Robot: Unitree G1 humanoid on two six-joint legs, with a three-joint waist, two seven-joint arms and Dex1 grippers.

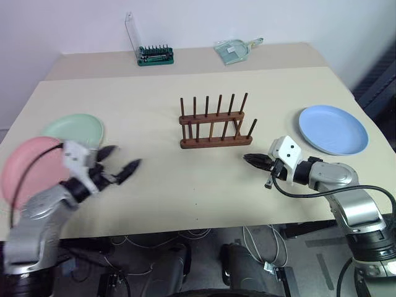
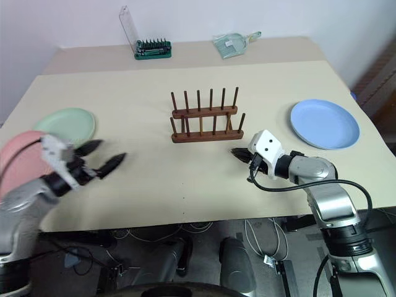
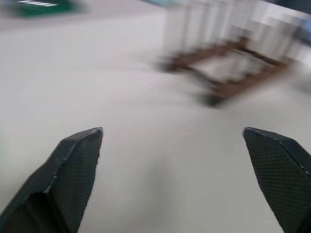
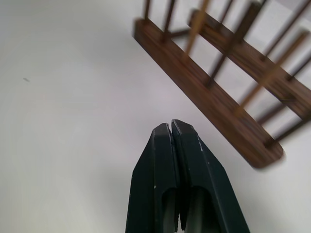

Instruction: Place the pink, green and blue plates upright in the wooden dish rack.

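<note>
With all three plates lying flat on the bench and the wooden dish rack empty, the left end effector spreads beside the pink plate and green plate, seemingly readying a grasp, while the right end effector, pressed together, idles between rack and blue plate.

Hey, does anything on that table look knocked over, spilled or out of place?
Nothing stands out. The wooden dish rack stands upright and empty; the pink plate, green plate and blue plate lie flat on the table.
</note>
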